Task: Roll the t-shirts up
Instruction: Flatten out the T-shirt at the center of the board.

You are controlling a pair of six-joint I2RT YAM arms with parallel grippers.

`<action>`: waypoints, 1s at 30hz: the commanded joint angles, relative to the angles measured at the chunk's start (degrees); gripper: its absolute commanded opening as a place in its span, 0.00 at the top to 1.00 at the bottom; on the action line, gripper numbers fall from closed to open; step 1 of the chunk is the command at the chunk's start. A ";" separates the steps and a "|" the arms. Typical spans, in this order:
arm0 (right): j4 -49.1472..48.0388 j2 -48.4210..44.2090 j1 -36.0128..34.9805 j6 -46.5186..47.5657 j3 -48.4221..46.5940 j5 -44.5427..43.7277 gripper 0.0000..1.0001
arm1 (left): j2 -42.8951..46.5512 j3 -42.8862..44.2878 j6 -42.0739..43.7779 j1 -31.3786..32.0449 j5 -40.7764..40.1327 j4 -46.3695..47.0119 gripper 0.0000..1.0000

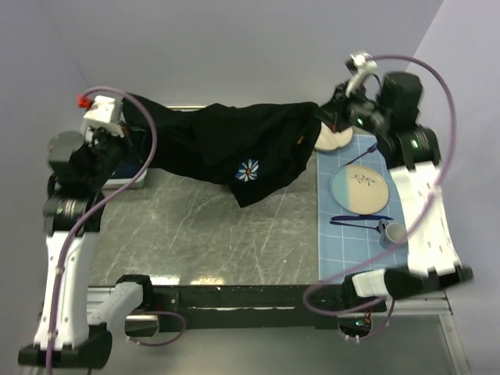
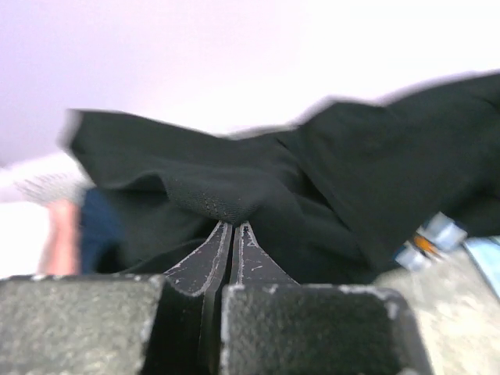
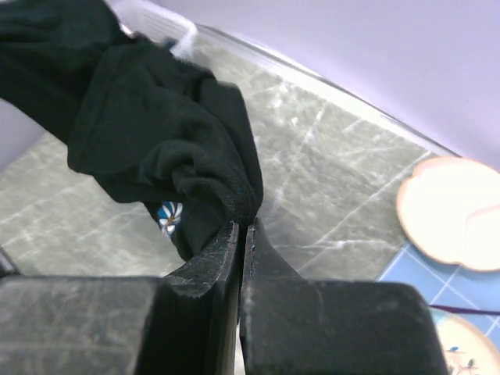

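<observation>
One black cloth t-shirt [image 1: 226, 144]; one round blue-and-cream plate [image 1: 361, 190]; one peach-rimmed dish [image 3: 449, 207]; one grey cup [image 1: 393, 232]; one light-blue gridded mat [image 1: 344, 250].

left pincer [image 2: 233, 226]: jaws pressed together on black t-shirt [image 1: 234, 141], arm raised far-left | right pincer [image 3: 244, 223]: same grip, raised far-right

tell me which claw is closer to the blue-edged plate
Right. The right claw, shut on the black t-shirt, sits at the mat's far end, near the plate; the left claw grips the shirt across the table.
</observation>
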State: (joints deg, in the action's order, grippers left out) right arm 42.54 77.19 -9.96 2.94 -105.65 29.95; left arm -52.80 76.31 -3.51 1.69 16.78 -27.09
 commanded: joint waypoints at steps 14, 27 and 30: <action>-7.21 -6.71 3.97 -18.23 25.90 -8.59 0.95 | -13.90 -0.98 5.53 -0.02 -2.10 0.72 0.99; -7.57 2.78 -0.48 0.71 24.10 1.65 0.34 | -25.00 -1.51 1.23 0.68 -6.59 -3.49 0.24; -5.89 4.54 -12.96 16.97 21.71 -2.26 0.34 | -24.37 -2.39 -3.25 0.51 -5.88 -7.34 0.22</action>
State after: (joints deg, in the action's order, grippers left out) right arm 38.37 80.51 -9.87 -1.30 -79.05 24.43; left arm -80.77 72.14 -1.15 2.13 10.66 -31.03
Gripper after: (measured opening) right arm 0.657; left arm 0.774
